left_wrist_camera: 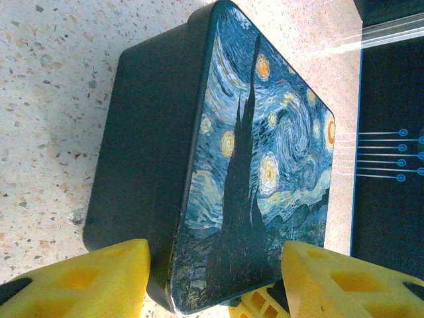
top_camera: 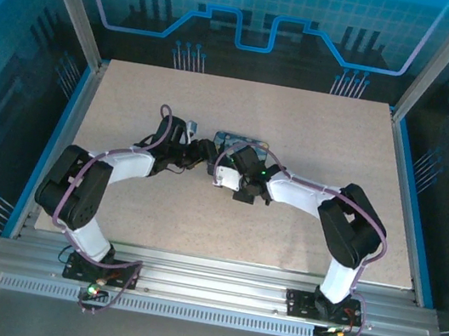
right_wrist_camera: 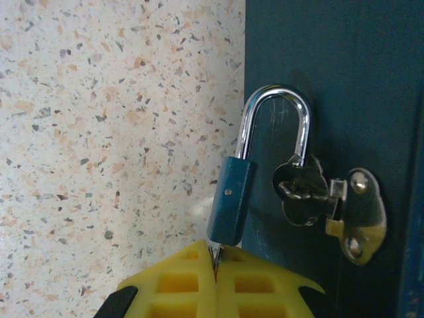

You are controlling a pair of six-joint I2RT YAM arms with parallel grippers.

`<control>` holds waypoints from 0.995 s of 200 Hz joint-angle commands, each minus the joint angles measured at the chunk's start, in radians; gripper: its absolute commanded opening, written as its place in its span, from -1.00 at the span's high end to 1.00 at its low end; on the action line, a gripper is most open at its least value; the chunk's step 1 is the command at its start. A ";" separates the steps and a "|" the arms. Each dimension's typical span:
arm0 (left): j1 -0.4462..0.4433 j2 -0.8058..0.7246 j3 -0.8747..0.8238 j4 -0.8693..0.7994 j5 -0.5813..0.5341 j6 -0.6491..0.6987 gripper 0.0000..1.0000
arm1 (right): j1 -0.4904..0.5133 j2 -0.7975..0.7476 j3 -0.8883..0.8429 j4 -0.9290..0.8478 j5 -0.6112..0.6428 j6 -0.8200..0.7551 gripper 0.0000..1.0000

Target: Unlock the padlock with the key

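At the side wall of the tin box [right_wrist_camera: 331, 66], the padlock [right_wrist_camera: 232, 199] hung by its shackle [right_wrist_camera: 275, 99] from the hasp [right_wrist_camera: 354, 212]. Its blue body stood just off the wall, with its underside facing the right gripper [right_wrist_camera: 215, 285]. That gripper was clenched on the key [right_wrist_camera: 214, 255], a thin sliver of metal running from the yellow fingertips [right_wrist_camera: 252, 288] into the lock's underside. How deep it sat could not be told. The left gripper [left_wrist_camera: 212, 255] stood part open at the end of the box, not clamped on it.

The step in hand looked like the turn. To do it well, the wrist should roll about the key's own line with no sideways pull, since the lock hung loose and could swing and bind so thin a blade. The turn should be kept gentle so that the box did not slide. Whether the shackle had sprung could not be told.
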 commanded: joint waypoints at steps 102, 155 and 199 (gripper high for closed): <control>0.032 -0.170 -0.077 -0.021 0.001 -0.024 -0.18 | 0.094 -0.169 -0.062 0.063 0.014 0.097 1.00; 0.032 -0.295 -0.136 -0.114 0.007 -0.001 -0.24 | 0.107 -0.282 -0.129 0.066 0.045 0.143 1.00; 0.032 -0.379 -0.169 -0.209 0.027 0.026 -0.39 | 0.107 -0.373 -0.175 0.073 0.058 0.192 1.00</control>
